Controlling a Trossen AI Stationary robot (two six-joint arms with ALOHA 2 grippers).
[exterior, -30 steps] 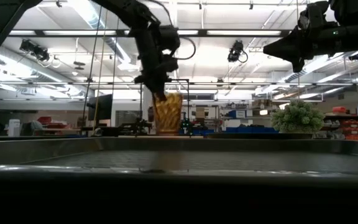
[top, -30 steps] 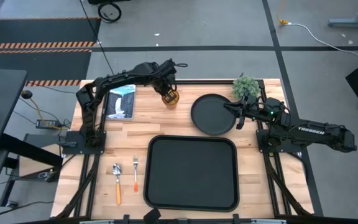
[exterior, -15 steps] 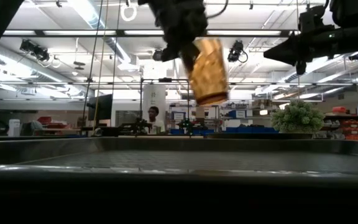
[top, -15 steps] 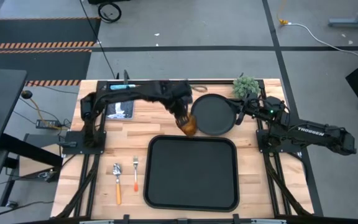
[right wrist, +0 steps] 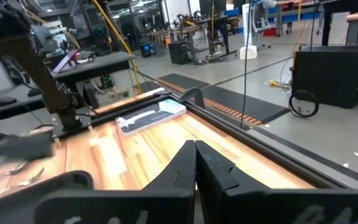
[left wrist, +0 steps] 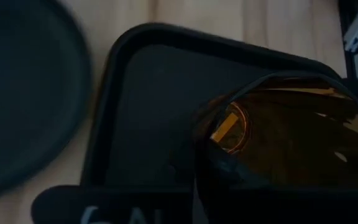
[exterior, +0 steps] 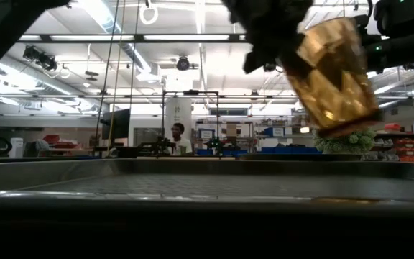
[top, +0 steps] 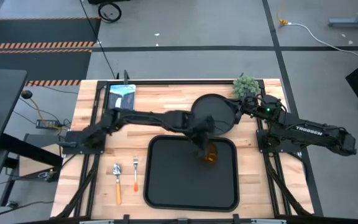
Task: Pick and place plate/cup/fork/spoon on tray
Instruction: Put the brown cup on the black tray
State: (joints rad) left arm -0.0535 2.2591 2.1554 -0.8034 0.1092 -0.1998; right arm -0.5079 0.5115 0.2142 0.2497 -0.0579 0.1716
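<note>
The amber cup hangs in the air over the far right part of the black tray, held by my left gripper, which is shut on it; the low view shows the cup tilted, high above the tray floor. The round black plate lies flat on the table beyond the tray. The fork and the spoon lie side by side on the table left of the tray. My right gripper is shut and empty by the plate's far right rim. My left gripper holds the cup by its rim, on the side toward the arm; the gripper body hides how the two fingers sit on the wall. The fingers come slanting down from the table's left. The cup is lifted clear and tilted, its base lowest.
A small potted plant stands at the far right corner, close to my right arm. A flat light-blue item lies at the far left. A person shows in the room beyond the table.
My left gripper has carried the cup from the middle of the table's far side, up and toward the right and near edges, past the plate to above the tray; the cup has gone from upright to tilted. My right gripper has swung a little toward the far edge.
</note>
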